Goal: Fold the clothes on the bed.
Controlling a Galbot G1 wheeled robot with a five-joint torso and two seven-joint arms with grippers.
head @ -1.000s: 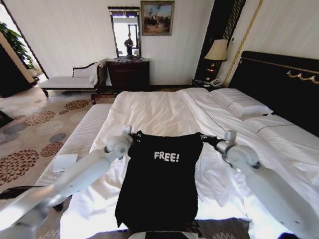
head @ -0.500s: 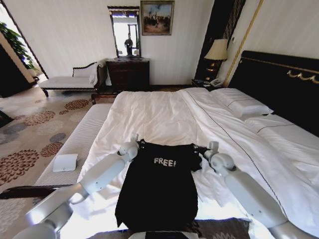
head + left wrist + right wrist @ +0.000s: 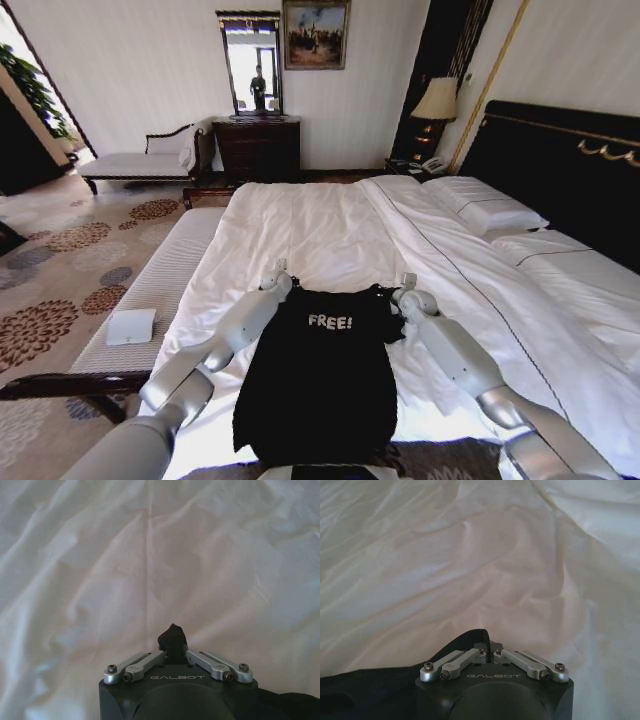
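Note:
The clothes, a black T-shirt (image 3: 315, 385) with white "FREE!" lettering, lie spread on the white duvet of the bed (image 3: 330, 225), hem toward me. My left gripper (image 3: 280, 283) is shut on the shirt's left shoulder corner; a black tuft of fabric (image 3: 172, 639) pokes out between its closed fingers. My right gripper (image 3: 404, 293) is shut on the right shoulder, where black cloth (image 3: 395, 680) bunches under the fingers (image 3: 470, 656). Both grippers sit low, just above the duvet.
A white-cushioned bench (image 3: 150, 290) runs along the bed's left side with a small white folded cloth (image 3: 131, 326) on it. Pillows (image 3: 485, 210) and the black headboard (image 3: 565, 170) lie to the right. Patterned carpet, a chaise and a dresser are beyond.
Both arms have reached forward and come down, carrying the shirt's shoulders away from me and lowering them onto the duvet. The shirt now lies flatter.

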